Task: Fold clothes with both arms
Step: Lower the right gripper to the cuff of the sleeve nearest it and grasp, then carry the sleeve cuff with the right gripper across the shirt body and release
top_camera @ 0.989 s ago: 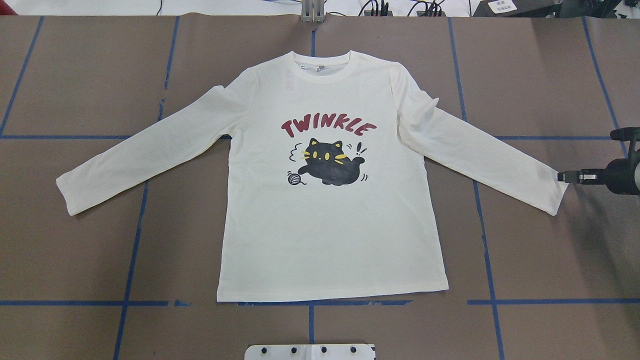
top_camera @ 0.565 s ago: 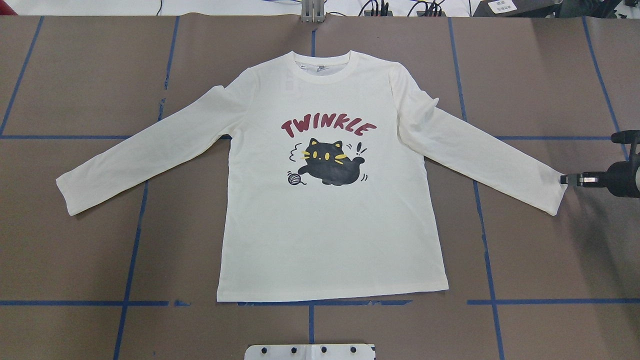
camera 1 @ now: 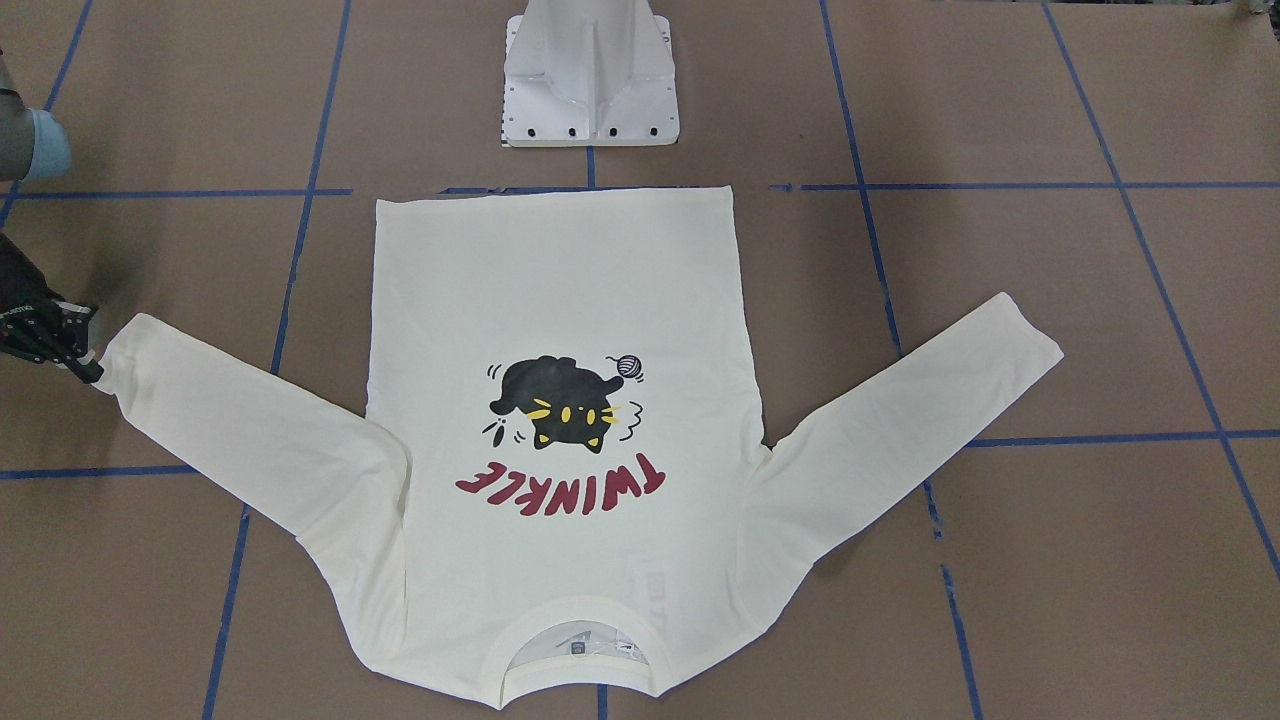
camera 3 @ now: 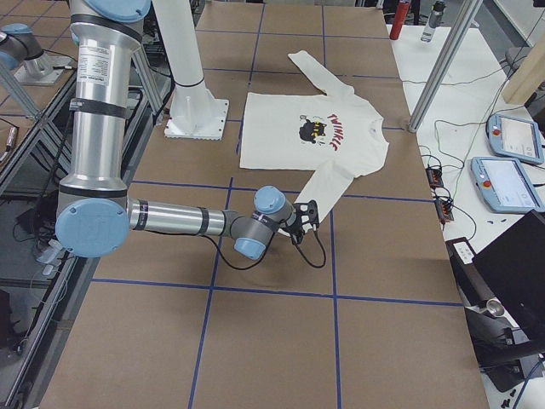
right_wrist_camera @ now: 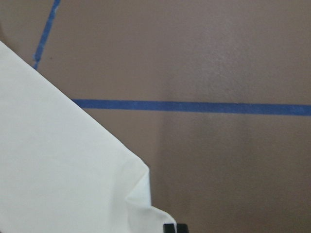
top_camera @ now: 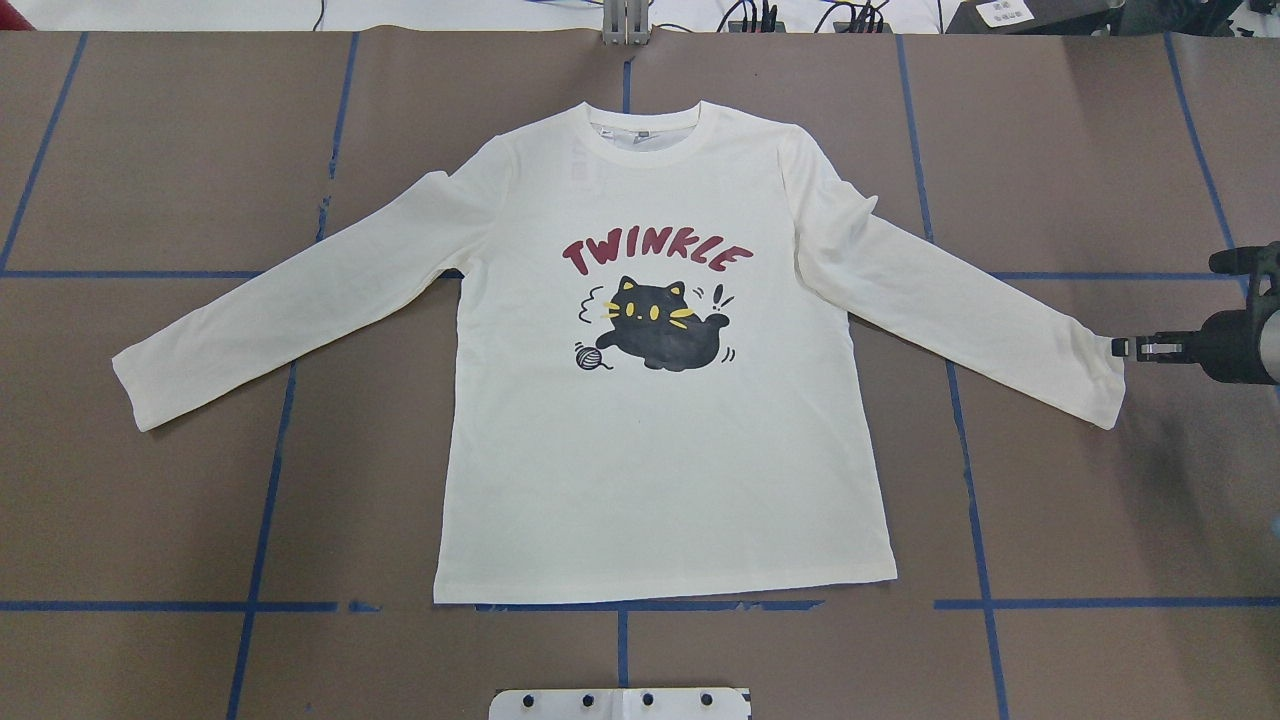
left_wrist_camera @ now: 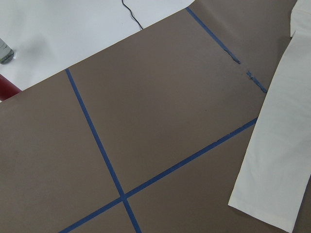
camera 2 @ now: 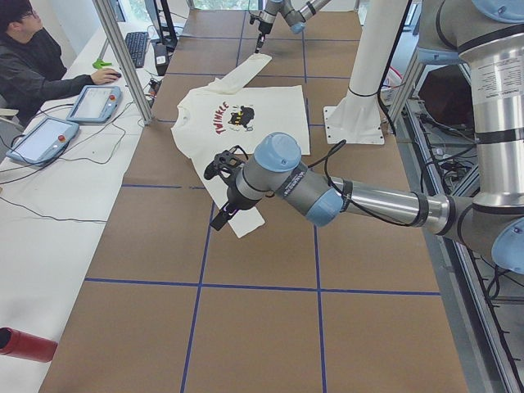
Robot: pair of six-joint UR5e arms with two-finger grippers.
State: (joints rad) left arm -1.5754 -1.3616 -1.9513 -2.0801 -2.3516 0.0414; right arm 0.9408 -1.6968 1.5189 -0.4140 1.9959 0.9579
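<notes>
The clothes are one cream long-sleeved T-shirt lying flat and face up, with a black cat and red "TWINKLE" print, both sleeves spread out. My right gripper sits low at the end of the right sleeve and looks shut on the cuff edge, which is puckered. In the front-facing view the right gripper meets the same cuff. My left gripper hovers high up, out beyond the left sleeve's cuff. It shows only in the left side view, so I cannot tell whether it is open or shut.
The white pedestal base stands just behind the shirt's hem. Blue tape lines cross the brown table cover. A seated person and two tablets are at a side desk. A red bottle lies near the table's corner.
My right gripper has shifted slightly inward and toward the table's far side. The right cuff's edge has pulled in and wrinkled. The rest of the shirt has not moved.
</notes>
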